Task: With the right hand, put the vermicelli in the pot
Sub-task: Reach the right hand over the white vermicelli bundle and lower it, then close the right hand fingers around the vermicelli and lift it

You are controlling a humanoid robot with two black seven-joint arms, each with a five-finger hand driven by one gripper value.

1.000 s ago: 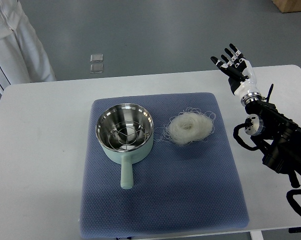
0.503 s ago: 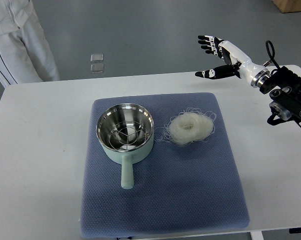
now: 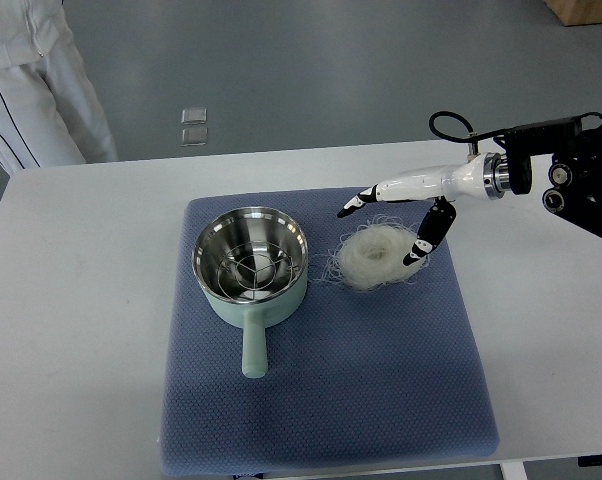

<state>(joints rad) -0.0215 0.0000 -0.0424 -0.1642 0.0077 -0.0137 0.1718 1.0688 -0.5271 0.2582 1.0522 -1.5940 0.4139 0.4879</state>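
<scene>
One camera looks steeply down on a white table (image 3: 71,300) with a blue mat (image 3: 331,400) spread across its middle. From the right edge the right arm reaches leftward, its dark joints at the far right and a white forearm stretched out level over the table's far side. The right hand (image 3: 401,205) hangs over the vermicelli (image 3: 379,255), fingers spread wide and holding nothing: the long fingers (image 3: 359,201) point left past the far edge of the white nest, while the thumb (image 3: 426,235) angles down and toward the near side along the nest's right rim. Whether the thumb tip touches the strands cannot be told. The vermicelli lies as a loose round coil on the mat, right of centre, with stray threads trailing toward the pot (image 3: 249,265). The pot stands just left of it on the mat, pale green outside and shiny metal inside, a wire rack visible in its bottom, its handle pointing toward the near edge. At the far left corner a person in white clothing (image 3: 31,90) stands beyond the table. Two small clear squares (image 3: 193,127) lie on the grey floor beyond the table.
</scene>
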